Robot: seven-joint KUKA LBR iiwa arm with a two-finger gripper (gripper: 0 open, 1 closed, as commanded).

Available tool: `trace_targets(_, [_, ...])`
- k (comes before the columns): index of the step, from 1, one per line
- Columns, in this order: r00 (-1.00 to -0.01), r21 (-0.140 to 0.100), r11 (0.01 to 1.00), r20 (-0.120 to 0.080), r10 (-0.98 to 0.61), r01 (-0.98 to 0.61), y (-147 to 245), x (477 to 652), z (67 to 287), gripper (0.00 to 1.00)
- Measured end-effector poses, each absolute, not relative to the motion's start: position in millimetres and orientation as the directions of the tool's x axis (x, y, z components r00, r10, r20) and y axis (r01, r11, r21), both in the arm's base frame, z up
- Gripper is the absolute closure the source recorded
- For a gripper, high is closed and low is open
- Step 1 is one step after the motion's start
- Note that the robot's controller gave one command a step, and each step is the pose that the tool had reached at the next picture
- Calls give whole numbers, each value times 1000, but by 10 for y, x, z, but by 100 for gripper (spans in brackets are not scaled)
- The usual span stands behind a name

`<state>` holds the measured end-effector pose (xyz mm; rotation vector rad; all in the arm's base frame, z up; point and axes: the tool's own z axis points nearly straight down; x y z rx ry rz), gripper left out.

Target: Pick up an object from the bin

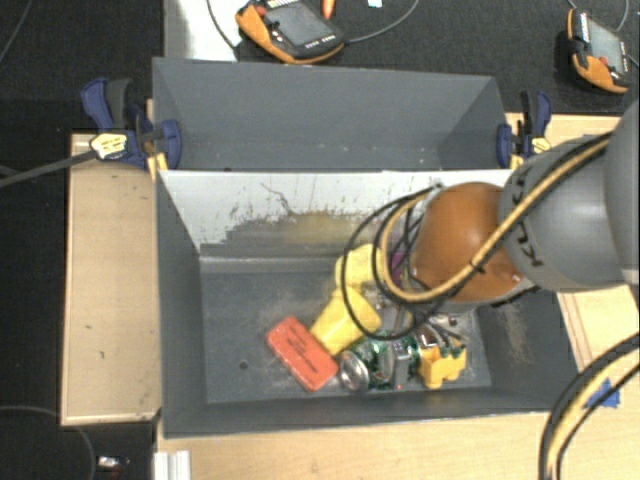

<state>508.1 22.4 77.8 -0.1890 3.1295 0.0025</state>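
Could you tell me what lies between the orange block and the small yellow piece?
A green and silver can lies between the orange block and the small yellow piece, seen in the camera view.

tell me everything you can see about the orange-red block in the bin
The orange-red block is a flat slab with rounded corners, matte and eraser-like, with faint marks on its top face. It lies flat and slantwise on the floor of the bin, near the front wall. Its right side meets the yellow thing beside it. It looks whole.

A robotics lab: a cabled robot arm (575, 218) over a metal bin (182, 318), orange handheld devices (290, 28) nearby.
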Motion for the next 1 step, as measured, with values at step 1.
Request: trace_targets(1, [-907,6,907,-10,421,421,346,5009,677,0])
